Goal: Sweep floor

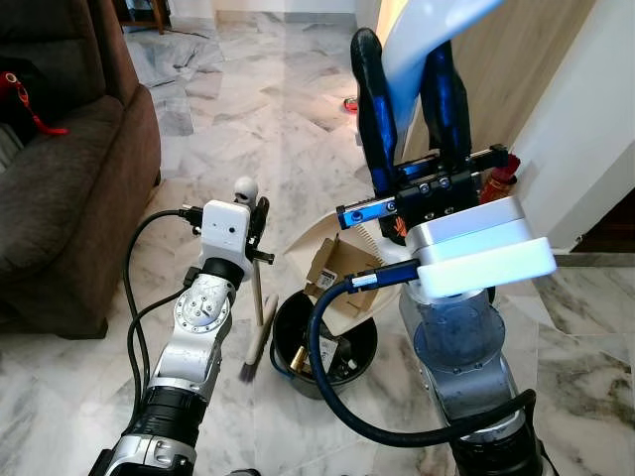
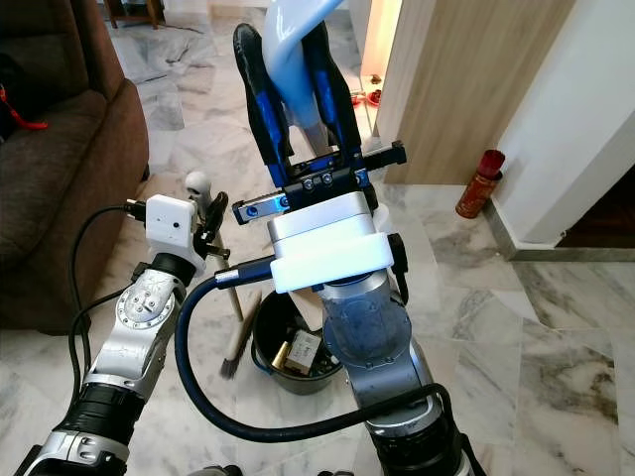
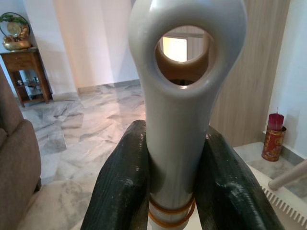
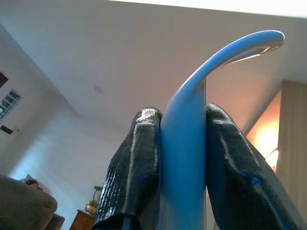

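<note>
A brown sofa (image 1: 60, 178) stands on the far left of the marble floor (image 1: 258, 119), with a red strap (image 1: 30, 104) lying on its cushion. Next to it the left arm reaches forward, and the left gripper (image 3: 175, 191) is closed on the grey handle (image 3: 184, 96) of a small brush (image 1: 260, 297): in the left wrist view its two black fingers (image 3: 122, 187) press against both sides of the handle, just below the hanging hole at its end and just above an orange band. The brush hangs nearly upright, its dark bristles (image 1: 247, 372) down close to the floor, just beside a black bucket (image 1: 322, 342). The bucket sits on the floor between the two arms and holds scraps of rubbish, while a piece of brown cardboard (image 1: 332, 268) lies in a cream dustpan tipped over it. To the right, the right arm is raised high in front of the camera, and the right gripper (image 4: 184, 158) is clamped on a light blue handle (image 4: 192, 120) that curves over at its top; the fingers (image 4: 132, 172) squeeze it from both sides. I cannot tell what that blue handle belongs to, as its lower part is hidden behind the arm. Further right a wooden panel (image 2: 446, 89) meets a white wall (image 2: 566, 119), and a red cylinder (image 2: 476, 183) stands on the floor at the foot of it.
</note>
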